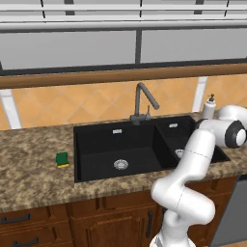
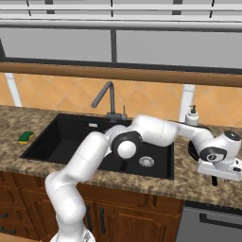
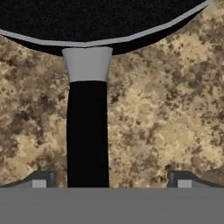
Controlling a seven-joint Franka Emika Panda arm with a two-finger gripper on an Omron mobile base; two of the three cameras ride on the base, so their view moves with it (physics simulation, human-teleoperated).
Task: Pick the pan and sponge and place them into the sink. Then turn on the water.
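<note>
The black pan [image 3: 100, 17] lies on the speckled counter to the right of the sink, and its long handle [image 3: 87, 131] runs down between my fingertips. My gripper [image 3: 111, 180] hovers open over the handle's end, with the handle nearer the left tip and nothing gripped. In the right base view the gripper [image 2: 216, 177] hangs over the counter's right part, and the pan [image 2: 191, 149] is mostly hidden behind my wrist. The green and yellow sponge [image 1: 62, 159] [image 2: 26, 137] rests on the counter left of the black double sink [image 1: 96, 140] [image 2: 66, 127]. No water runs.
A dark gooseneck faucet [image 1: 141, 101] [image 2: 106, 99] stands behind the basins. A white soap dispenser [image 1: 209, 107] [image 2: 191, 116] sits at the back right, close to the pan. My arm stretches across the smaller basin. The tiled wall closes the back.
</note>
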